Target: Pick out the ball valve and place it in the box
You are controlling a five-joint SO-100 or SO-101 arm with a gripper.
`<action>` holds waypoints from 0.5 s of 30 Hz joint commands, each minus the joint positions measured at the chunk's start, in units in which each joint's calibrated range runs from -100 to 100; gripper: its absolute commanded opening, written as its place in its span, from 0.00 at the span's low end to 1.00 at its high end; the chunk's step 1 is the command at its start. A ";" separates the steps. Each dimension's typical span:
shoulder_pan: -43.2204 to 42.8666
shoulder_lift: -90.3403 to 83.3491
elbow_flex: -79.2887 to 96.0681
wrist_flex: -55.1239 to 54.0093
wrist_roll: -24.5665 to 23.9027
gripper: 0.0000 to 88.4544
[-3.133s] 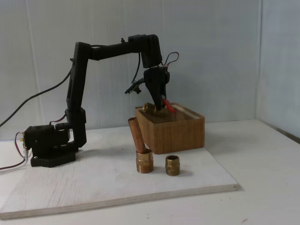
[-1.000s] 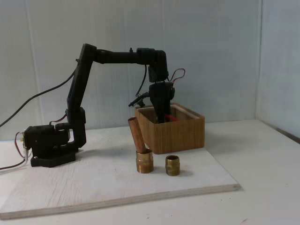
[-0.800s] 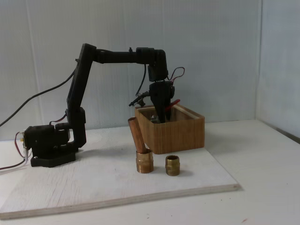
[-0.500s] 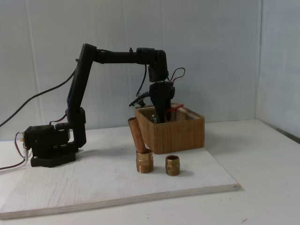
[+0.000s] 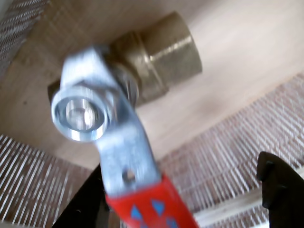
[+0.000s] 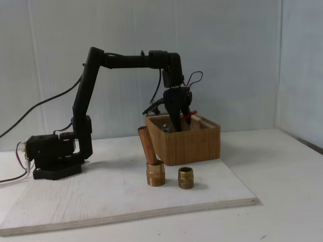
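The ball valve (image 5: 142,71) lies inside the box (image 5: 247,42). Its brass body rests on the pale floor, and its silvery stem and red lever handle (image 5: 152,209) reach toward the camera. My gripper (image 5: 183,183) is open above it, with one black finger beside the red handle and the other finger (image 5: 278,185) far off to the right. In the fixed view the gripper (image 6: 180,121) hangs over the ribbed wooden box (image 6: 194,143). The handle's red tip (image 6: 187,115) shows just above the rim.
On the white board (image 6: 101,196) in front of the box stand a brass fitting with a copper pipe stub (image 6: 154,169) and a short brass nipple (image 6: 185,178). The arm's base (image 6: 50,156) sits at the left. Ribbed box walls surround the valve closely.
The gripper lowered the valve into the box, then its fingers spread apart and let go. The valve now rests on the box floor with its red handle tilted up.
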 commanded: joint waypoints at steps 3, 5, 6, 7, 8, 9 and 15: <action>0.01 -2.02 -8.16 4.71 0.03 0.35; -0.14 -2.02 -11.59 7.47 -0.03 0.35; -0.29 -2.02 -13.22 8.76 -0.03 0.35; -0.43 -2.02 -14.84 9.96 -0.03 0.35; -0.43 -2.02 -16.38 11.08 -0.03 0.35; -0.43 -2.02 -17.91 12.03 -0.03 0.35; -0.51 -2.02 -27.30 17.80 -0.03 0.35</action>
